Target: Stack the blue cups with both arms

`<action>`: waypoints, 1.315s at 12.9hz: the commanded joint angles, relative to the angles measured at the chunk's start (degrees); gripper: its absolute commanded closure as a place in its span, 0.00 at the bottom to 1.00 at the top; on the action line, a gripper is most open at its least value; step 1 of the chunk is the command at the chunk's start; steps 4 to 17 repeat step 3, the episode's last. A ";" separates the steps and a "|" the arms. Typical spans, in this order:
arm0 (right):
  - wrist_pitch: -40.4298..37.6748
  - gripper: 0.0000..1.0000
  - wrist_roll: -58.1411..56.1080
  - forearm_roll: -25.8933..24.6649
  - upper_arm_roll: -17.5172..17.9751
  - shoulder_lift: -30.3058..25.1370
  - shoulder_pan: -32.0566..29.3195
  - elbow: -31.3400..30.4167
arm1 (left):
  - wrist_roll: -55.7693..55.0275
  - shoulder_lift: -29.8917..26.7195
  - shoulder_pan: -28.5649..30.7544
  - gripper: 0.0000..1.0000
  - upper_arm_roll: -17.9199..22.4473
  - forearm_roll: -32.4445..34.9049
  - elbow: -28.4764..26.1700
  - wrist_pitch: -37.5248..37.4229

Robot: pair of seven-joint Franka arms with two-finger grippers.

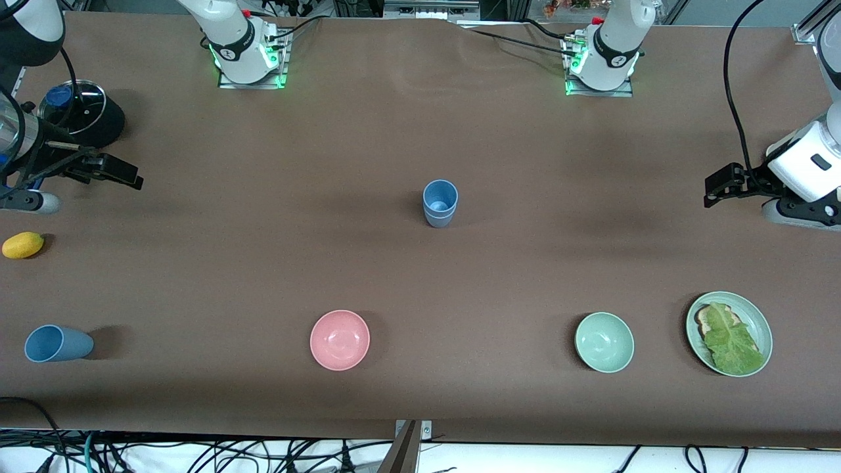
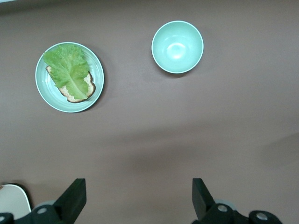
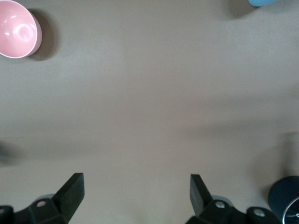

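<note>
Two blue cups (image 1: pixel 440 203) stand nested in one stack at the middle of the table. A third blue cup (image 1: pixel 58 343) lies alone on its side, mouth showing, near the front edge at the right arm's end; its edge shows in the right wrist view (image 3: pixel 264 2). My right gripper (image 1: pixel 115 171) is open and empty over bare table at the right arm's end, well apart from the cups; its jaws (image 3: pixel 137 191) stand wide. My left gripper (image 1: pixel 723 184) is open and empty over bare table at the left arm's end; its jaws (image 2: pixel 139 196) stand wide.
A pink bowl (image 1: pixel 340 339) (image 3: pixel 16 29), a mint-green bowl (image 1: pixel 604 341) (image 2: pixel 177 46) and a green plate (image 1: pixel 762 328) (image 2: pixel 44 88) with bread and lettuce line the front. A lemon (image 1: pixel 23 245) and a lidded black pot (image 1: pixel 82 112) sit at the right arm's end.
</note>
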 commanded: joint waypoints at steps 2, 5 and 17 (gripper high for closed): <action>-0.94 0.00 -1.39 0.67 0.24 0.57 -0.30 1.73 | 0.91 0.66 0.55 0.00 -0.18 -1.68 1.65 -1.27; -0.94 0.00 -1.56 0.67 0.24 0.57 -0.30 1.73 | 0.91 0.66 0.55 0.00 -0.18 -1.68 1.65 -1.27; -0.94 0.00 -1.56 0.67 0.24 0.57 -0.30 1.73 | 0.91 0.66 0.55 0.00 -0.18 -1.68 1.65 -1.27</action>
